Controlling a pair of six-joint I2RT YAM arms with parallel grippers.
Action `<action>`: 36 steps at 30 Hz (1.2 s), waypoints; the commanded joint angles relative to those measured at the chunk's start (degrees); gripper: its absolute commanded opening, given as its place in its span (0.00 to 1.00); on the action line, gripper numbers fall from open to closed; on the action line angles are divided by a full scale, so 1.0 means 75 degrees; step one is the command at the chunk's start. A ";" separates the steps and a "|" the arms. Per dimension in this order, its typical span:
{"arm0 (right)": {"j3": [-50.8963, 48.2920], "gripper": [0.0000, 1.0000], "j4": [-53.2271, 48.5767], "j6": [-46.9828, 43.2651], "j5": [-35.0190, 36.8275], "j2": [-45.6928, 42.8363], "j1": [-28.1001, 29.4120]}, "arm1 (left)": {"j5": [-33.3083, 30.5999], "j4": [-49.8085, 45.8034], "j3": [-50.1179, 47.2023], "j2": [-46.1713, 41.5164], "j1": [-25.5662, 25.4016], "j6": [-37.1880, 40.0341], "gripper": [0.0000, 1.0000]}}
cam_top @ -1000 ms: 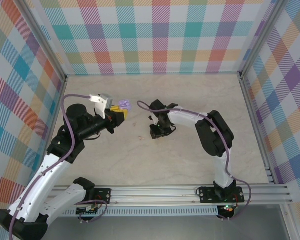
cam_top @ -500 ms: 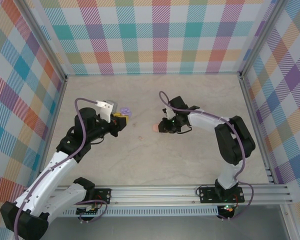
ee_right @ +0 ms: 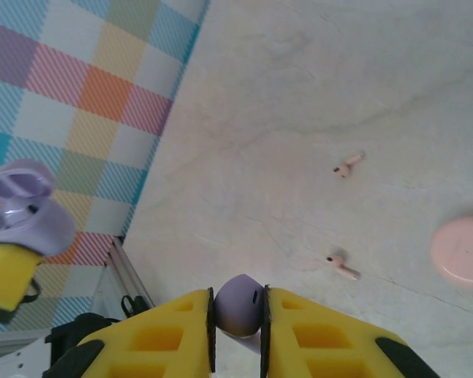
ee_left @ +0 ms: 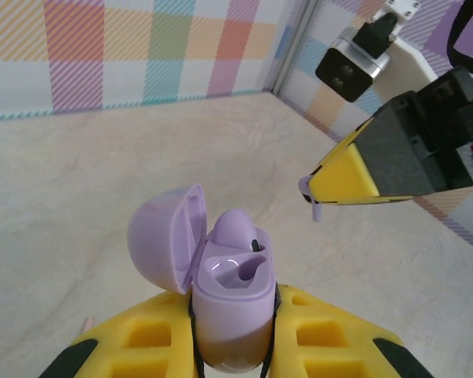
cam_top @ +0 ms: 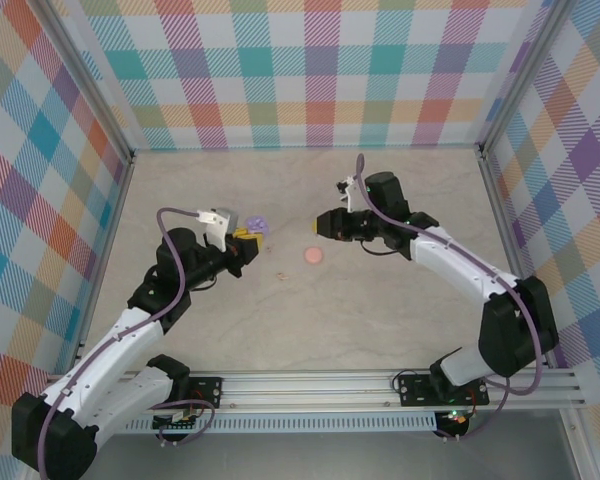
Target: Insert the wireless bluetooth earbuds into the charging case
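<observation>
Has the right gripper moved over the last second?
Yes. The right gripper has moved toward the back wall, off the pink disc, which now lies uncovered.

The right gripper (ee_right: 238, 301), two yellow moulded fingers at the bottom edge, is clamped on a small rounded purple earbud (ee_right: 238, 312). On the pale marbled worktop (ee_right: 315, 94), a flat pink round disc (ee_right: 462, 252) lies at the right edge. A tiny pink earbud (ee_right: 339, 266) lies left of the disc, and a second tiny pink earbud (ee_right: 348, 164) lies up and left of it. Far left of the disc, an open lilac charging case (ee_right: 24, 206) sits atop another yellow gripper finger (ee_right: 4, 277), against the plaid wall (ee_right: 79, 87).
</observation>
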 commanded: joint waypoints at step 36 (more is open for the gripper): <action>0.1565 0.22 0.0936 -0.0298 0.0085 -0.0639 0.1193 | 0.1020 0.2953 0.0329 0.1108 -0.0715 0.0176 0.00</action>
